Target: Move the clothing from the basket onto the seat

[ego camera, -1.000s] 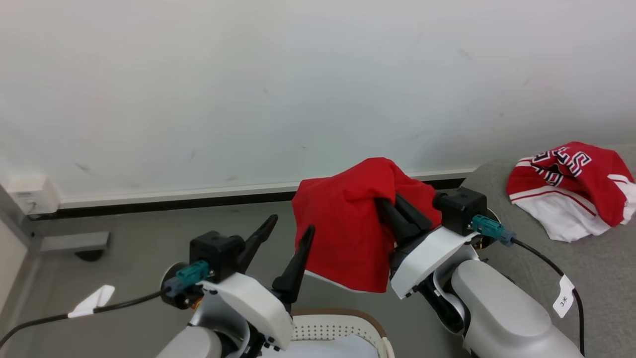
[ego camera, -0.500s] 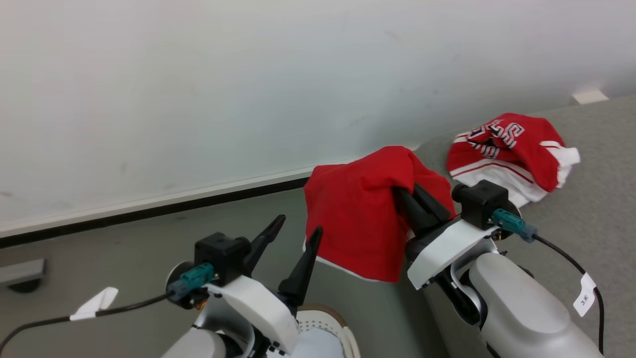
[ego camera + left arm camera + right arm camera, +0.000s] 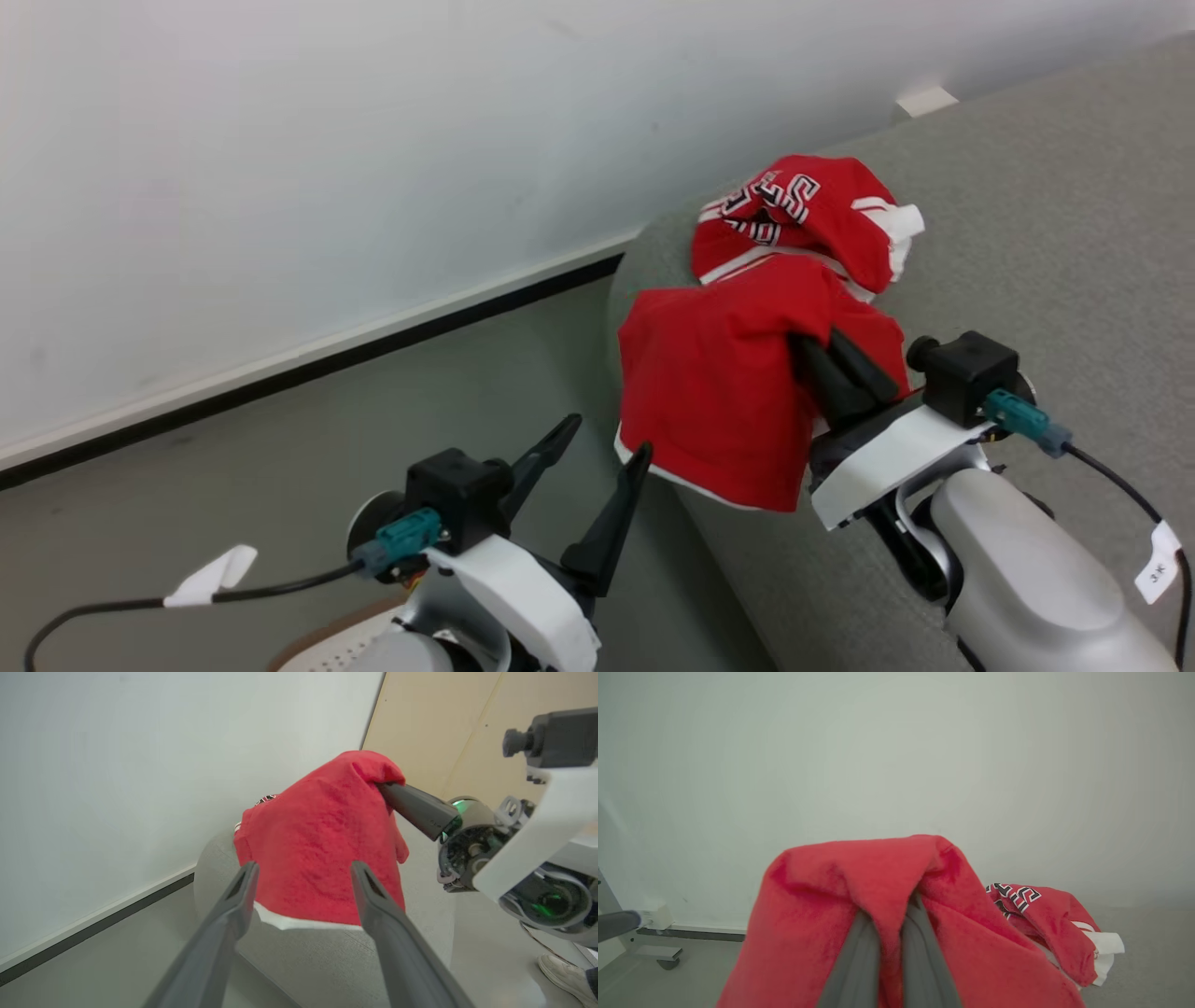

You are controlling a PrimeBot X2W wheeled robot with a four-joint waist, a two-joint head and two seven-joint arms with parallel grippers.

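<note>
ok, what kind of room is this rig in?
Probably an indoor test room staged like a home corner: bare white wall, large grey upholstered seat, plain grey floor.

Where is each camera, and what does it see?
Head: on the robot's head, looking down at the seat; shows the open left gripper and the right gripper shut on a red garment.
Left wrist: on the left arm, looking past its fingers at that garment and the right gripper.
Right wrist: on the right arm, facing the wall; its fingers pinch the garment.
Head and right wrist share the lettered garment on the seat.
</note>
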